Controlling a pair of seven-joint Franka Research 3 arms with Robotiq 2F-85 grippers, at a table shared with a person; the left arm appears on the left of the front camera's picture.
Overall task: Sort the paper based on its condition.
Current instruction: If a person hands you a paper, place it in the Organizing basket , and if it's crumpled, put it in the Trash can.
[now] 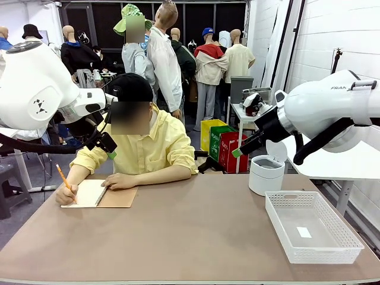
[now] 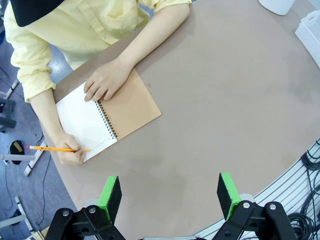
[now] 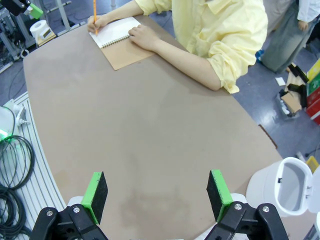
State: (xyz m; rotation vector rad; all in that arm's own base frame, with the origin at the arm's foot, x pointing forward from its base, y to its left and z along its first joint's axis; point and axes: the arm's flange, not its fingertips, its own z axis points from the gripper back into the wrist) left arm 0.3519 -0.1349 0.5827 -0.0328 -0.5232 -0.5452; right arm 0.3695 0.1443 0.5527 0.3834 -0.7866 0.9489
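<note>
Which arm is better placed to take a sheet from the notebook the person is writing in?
Probably the left. The left gripper hangs open near the notebook, which lies on the robot's left side. The right gripper, also open, hangs by the bin and basket.

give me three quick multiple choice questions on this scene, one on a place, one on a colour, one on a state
1. Where on the table is the basket? A left side B middle C right side
2. The pencil is? A blue B orange C green
3. The left gripper is? A shut on the pencil B open, empty C shut, empty
Answers: 1 C, it stands near the table's right edge; 2 B, orange shaft in the person's hand; 3 B, its pads stand wide apart, nothing between.
</note>
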